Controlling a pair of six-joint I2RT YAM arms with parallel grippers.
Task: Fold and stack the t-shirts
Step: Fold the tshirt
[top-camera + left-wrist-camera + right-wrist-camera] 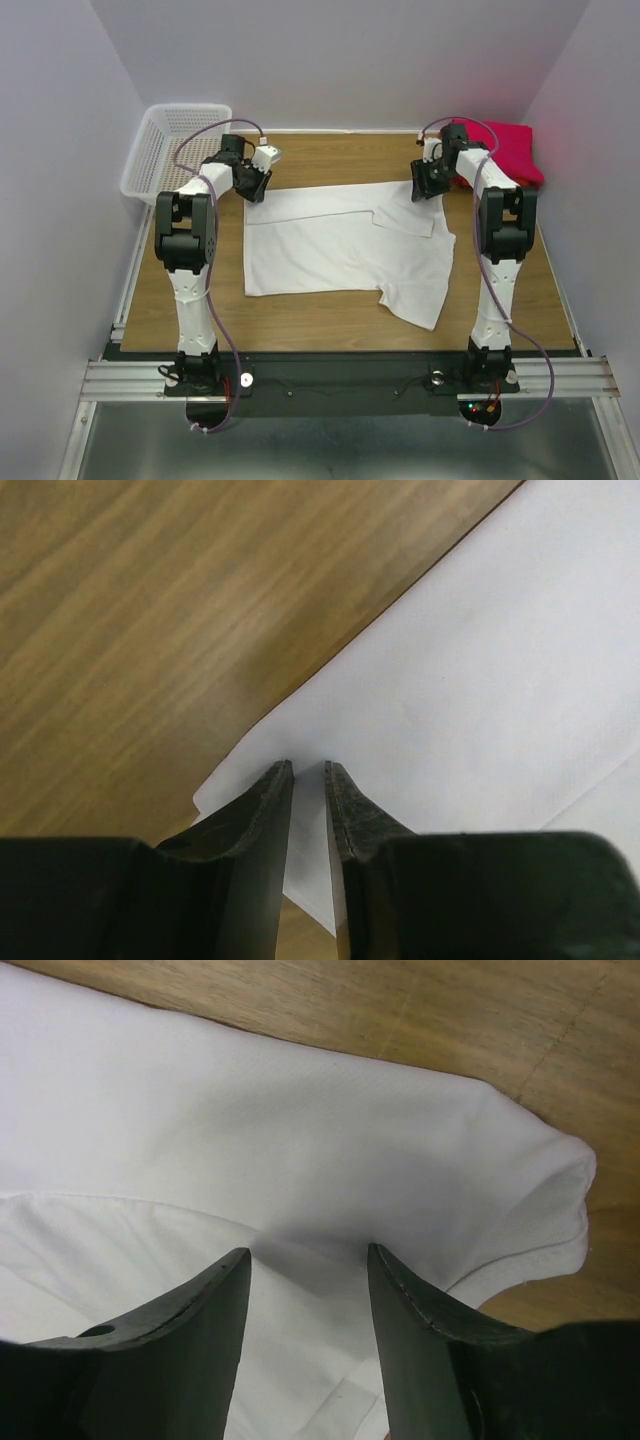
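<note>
White t-shirt [340,250] is under both pincers, spread flat on the table [330,312], centre of the top view.

Left pincer [308,765]: jaws nearly together with a thin slit between them. Tips are down on the shirt's corner and white cloth shows in the slit. Cannot tell if any cloth is actually pinched. In the top view this pincer [250,184] sits at the shirt's upper left corner. In the left wrist view bare wood fills the upper left and shirt fills the right, with the cloth edge running diagonally between them.

Right pincer [308,1252]: jaws clearly apart, not clamped on anything. Tips sit low over white cloth, which lies flat between them with a shadow under the gap. A rounded sleeve end with a stitched hem is at the right of the right wrist view, with wood beyond it. In the top view this pincer [428,184] is at the shirt's upper right edge.

One sleeve sticks out at the shirt's lower right. Another flap is folded in near the upper right.

Red/pink t-shirts [510,150] are piled at the upper right of the top view, just behind the right arm and apart from the white shirt.

White lattice basket [170,150] sits upper left, against the wall, near the left arm's elbow.
</note>
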